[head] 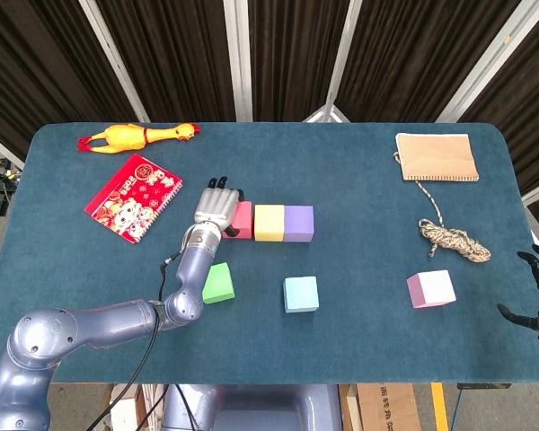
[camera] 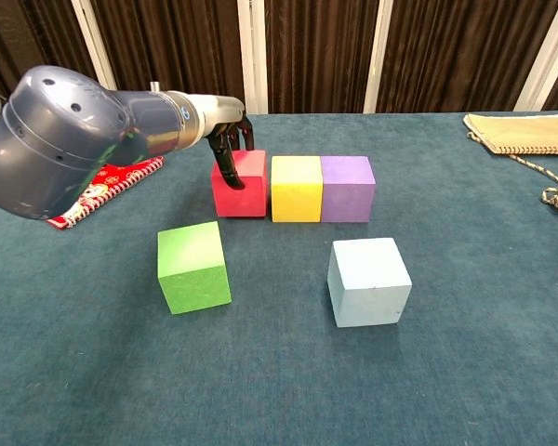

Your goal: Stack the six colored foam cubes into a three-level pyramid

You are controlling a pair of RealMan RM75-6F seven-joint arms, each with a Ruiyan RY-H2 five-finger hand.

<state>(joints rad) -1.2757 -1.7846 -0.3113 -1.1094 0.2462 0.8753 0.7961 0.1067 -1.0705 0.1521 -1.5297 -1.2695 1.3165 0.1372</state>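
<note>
Left hand grips the red cube, now nearly touching the yellow cube beside purple (base row). Next, I judge: release, then fetch the green cube.

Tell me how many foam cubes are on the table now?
6. The red cube, yellow cube and purple cube form a row; the left robot hand is at the red one. Nearer the robot lie the green cube, light blue cube and pink cube.
</note>
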